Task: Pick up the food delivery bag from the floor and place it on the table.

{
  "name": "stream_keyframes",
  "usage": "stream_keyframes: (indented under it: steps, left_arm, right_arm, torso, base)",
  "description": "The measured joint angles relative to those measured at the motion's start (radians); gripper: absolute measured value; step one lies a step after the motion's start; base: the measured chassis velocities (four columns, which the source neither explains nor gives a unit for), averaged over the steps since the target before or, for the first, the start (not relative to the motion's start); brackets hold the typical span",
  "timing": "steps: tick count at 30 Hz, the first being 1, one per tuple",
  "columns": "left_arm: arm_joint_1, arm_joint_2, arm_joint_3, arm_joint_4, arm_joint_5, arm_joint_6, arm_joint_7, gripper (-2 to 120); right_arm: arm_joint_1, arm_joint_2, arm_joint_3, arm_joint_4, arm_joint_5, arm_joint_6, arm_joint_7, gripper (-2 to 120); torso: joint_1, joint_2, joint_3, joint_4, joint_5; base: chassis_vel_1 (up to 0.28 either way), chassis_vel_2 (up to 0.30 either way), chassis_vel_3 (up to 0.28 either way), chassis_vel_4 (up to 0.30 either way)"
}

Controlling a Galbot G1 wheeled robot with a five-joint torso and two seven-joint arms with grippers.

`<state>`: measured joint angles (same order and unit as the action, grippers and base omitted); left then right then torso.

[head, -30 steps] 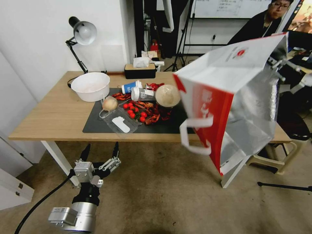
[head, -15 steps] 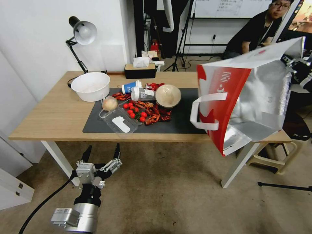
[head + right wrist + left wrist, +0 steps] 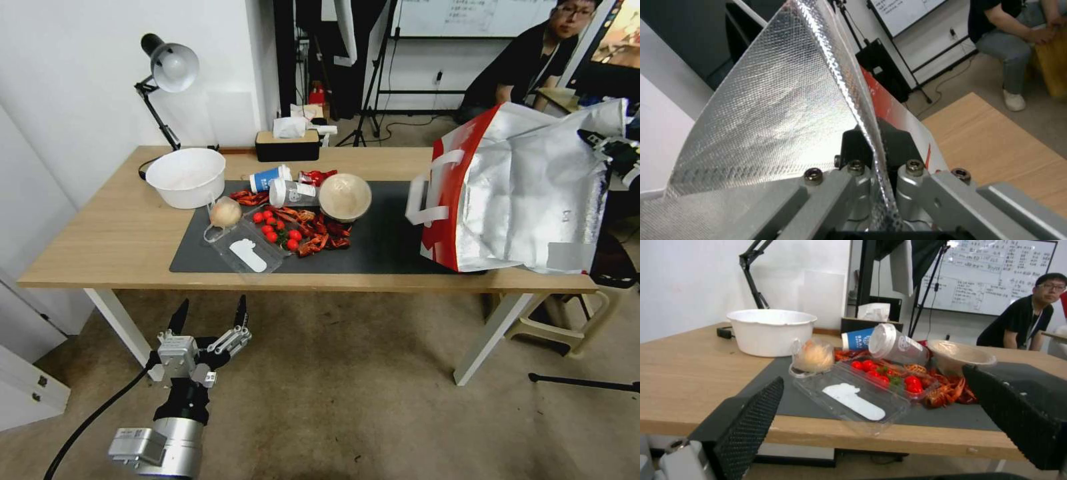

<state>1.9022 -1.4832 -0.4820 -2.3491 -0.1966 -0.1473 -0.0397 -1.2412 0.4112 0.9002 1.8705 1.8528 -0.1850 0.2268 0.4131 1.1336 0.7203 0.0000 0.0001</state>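
Note:
The food delivery bag [image 3: 520,193] rests tilted on the right end of the light-wood table [image 3: 100,240], with its silver foil side facing me and its red edge and white handles toward the mat. My right gripper [image 3: 610,150] is at the bag's upper right rim, shut on the foil edge [image 3: 840,100]; the right wrist view shows the rim pinched between the fingers [image 3: 902,146]. My left gripper [image 3: 208,313] hangs open low over the brownish floor [image 3: 347,400], in front of the table's left half, holding nothing. Its fingertips [image 3: 751,420] frame the table edge in the left wrist view.
A dark mat [image 3: 373,247] holds cherry tomatoes [image 3: 273,227], crayfish, tipped cups [image 3: 287,192], a brown bowl [image 3: 344,197] and a clear tray [image 3: 247,252]. A white bowl [image 3: 186,177], desk lamp [image 3: 167,67] and tissue box [image 3: 287,143] stand behind. A stool [image 3: 567,320] sits under the table's right end.
The bag has swung down and to the right in my right gripper, turning its foil side toward me, and now rests on the table's right end. The left arm has barely moved.

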Motion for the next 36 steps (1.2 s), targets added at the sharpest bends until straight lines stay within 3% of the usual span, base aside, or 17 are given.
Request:
stream_keyframes:
  steps: [20,36]
  left_arm:
    - [0.010,-0.011,0.002,-0.009,0.011,-0.014,0.002,100]
    - [0.000,-0.010,-0.001,-0.002,0.002,-0.022,0.007,100]
  right_arm:
    - [0.058,-0.012,-0.060,-0.047,-0.037,-0.026,0.024,0]
    - [0.211,-0.003,-0.227,-0.115,-0.067,-0.048,0.048,0]
  torso:
    - [0.000,0.000,0.000,-0.0001,0.0000]
    - [0.000,0.000,0.000,-0.0001,0.0000]
  base:
    - [0.000,0.000,0.000,0.000]
    - [0.000,0.000,0.000,0.000]
